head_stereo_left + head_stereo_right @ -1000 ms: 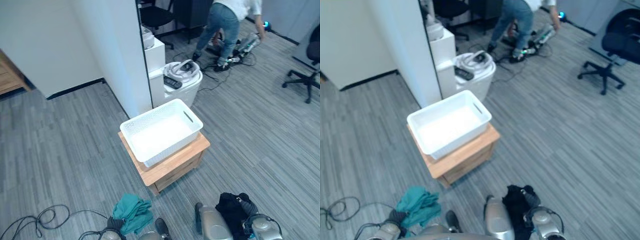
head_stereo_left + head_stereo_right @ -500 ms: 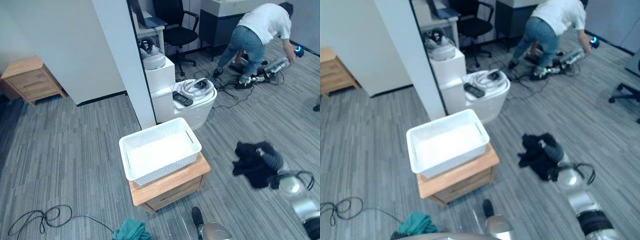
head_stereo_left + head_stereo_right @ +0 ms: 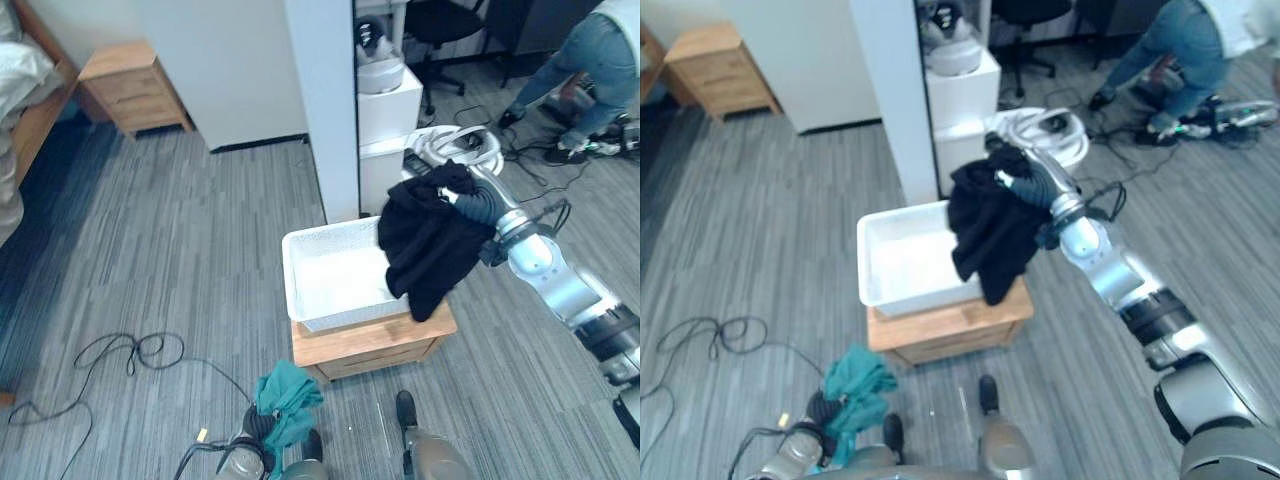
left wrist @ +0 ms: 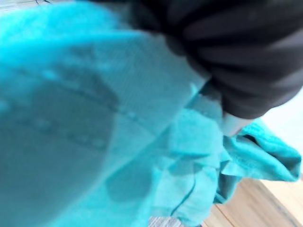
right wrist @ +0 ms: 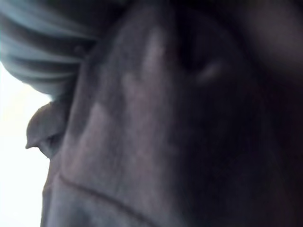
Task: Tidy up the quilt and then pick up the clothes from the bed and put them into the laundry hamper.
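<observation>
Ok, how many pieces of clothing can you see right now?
2: a black garment hanging from the right hand over the white hamper, and a teal garment in the left hand, low down.

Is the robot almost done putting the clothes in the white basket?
Not yet. The white basket on the wooden stand looks empty inside. The right hand holds the black garment up, draped over the basket's edge nearest that arm, not dropped in. The left hand, low down, has the teal garment bunched against it. Both pieces still have to go in.
</observation>
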